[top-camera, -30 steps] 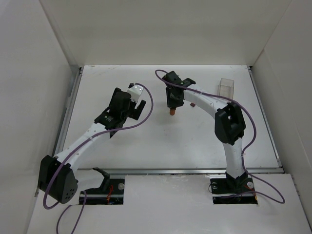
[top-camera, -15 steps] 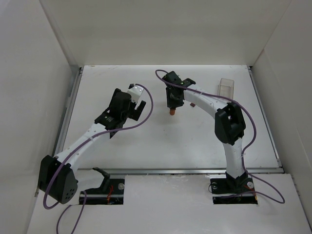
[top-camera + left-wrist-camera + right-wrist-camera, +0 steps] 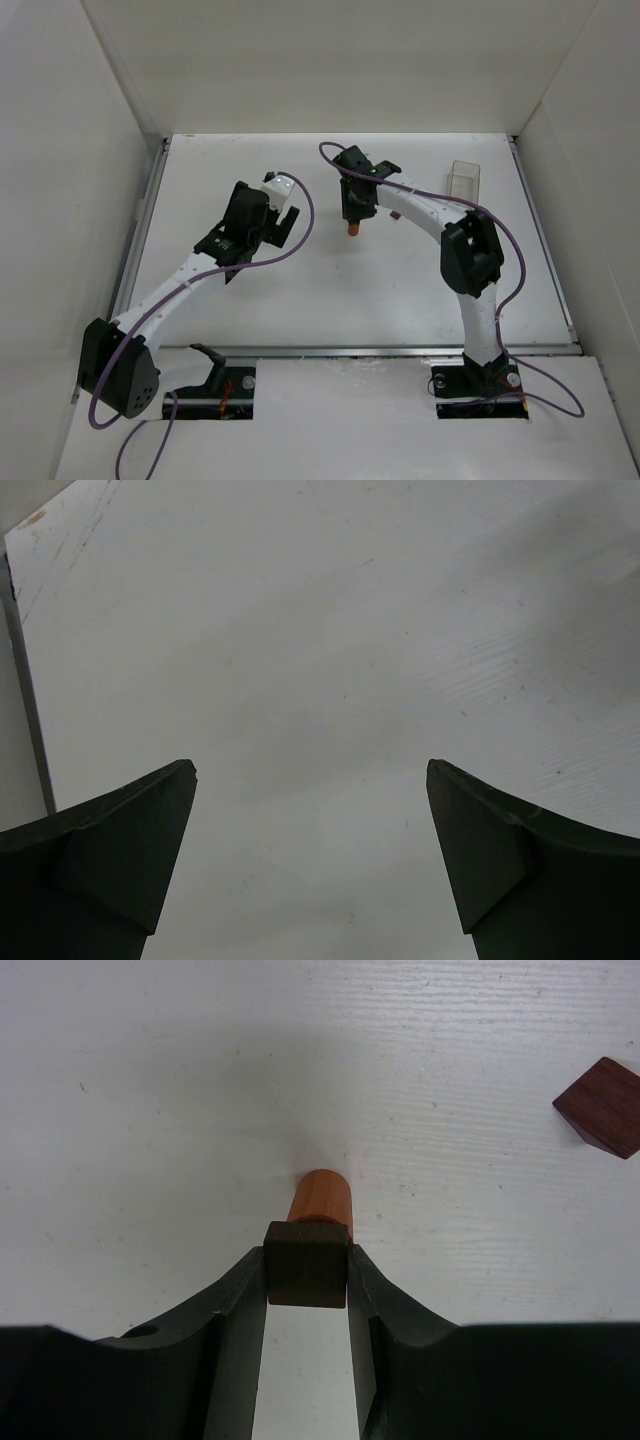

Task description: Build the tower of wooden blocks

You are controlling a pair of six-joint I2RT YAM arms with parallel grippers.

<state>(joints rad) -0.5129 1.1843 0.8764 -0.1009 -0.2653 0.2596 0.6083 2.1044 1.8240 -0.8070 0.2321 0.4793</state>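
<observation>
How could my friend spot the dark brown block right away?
Find the right arm's gripper over the middle of the white table. The dark brown wooden cube is pinched in it, close by an orange wooden cylinder. The other reddish-brown wooden block lies loose on the table.

- This looks like a robotics lab test cell, not a home or a shop.
- Plain white panels (image 3: 330, 60) wall in a white table (image 3: 300, 300) on three sides, forming a boxed enclosure.
- Two jointed arms, the left arm (image 3: 190, 285) and the right arm (image 3: 470, 260), stand on black base mounts (image 3: 478, 385) at the near edge.
- Loose purple cables (image 3: 300, 215) run along each arm and down to the bases, uncovered as on a research rig.
- A metal rail (image 3: 140, 240) frames the table's edge.
- The things in the work area are small props: a dark brown block (image 3: 307, 1262), an orange-brown cylinder (image 3: 321, 1195), a reddish-brown block (image 3: 603, 1107) and a clear plastic container (image 3: 463, 180).
</observation>
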